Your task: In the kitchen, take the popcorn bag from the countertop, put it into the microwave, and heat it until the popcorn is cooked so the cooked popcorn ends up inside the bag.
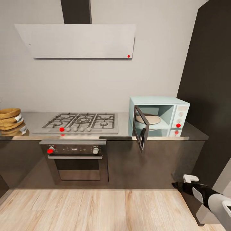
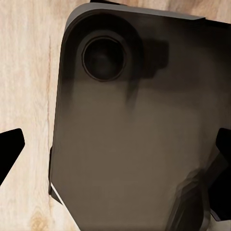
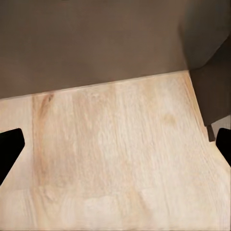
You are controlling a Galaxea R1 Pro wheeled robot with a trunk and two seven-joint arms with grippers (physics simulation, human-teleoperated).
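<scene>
The popcorn bag (image 1: 9, 118), crumpled and golden-tan, lies on the pale grey countertop (image 1: 122, 134) at the far left edge of the head view. At the counter's right end stands the mint-blue microwave (image 1: 175, 106). Its dark glass door (image 1: 141, 131) is swung open toward me, and a round plate (image 1: 149, 119) shows inside. My right arm (image 1: 205, 192) hangs low at the lower right, far from both. My right gripper (image 3: 115, 149) is open over the wood floor. Also open and holding nothing, my left gripper (image 2: 115, 159) hangs above my own dark base (image 2: 134, 134).
A steel gas hob (image 1: 80, 122) sits mid-counter, with a black built-in oven (image 1: 75, 158) below and a white hood (image 1: 77, 40) above. A tall dark cabinet (image 1: 211, 89) stands right of the microwave. Light wood floor (image 1: 96, 208) stretches before the cabinets.
</scene>
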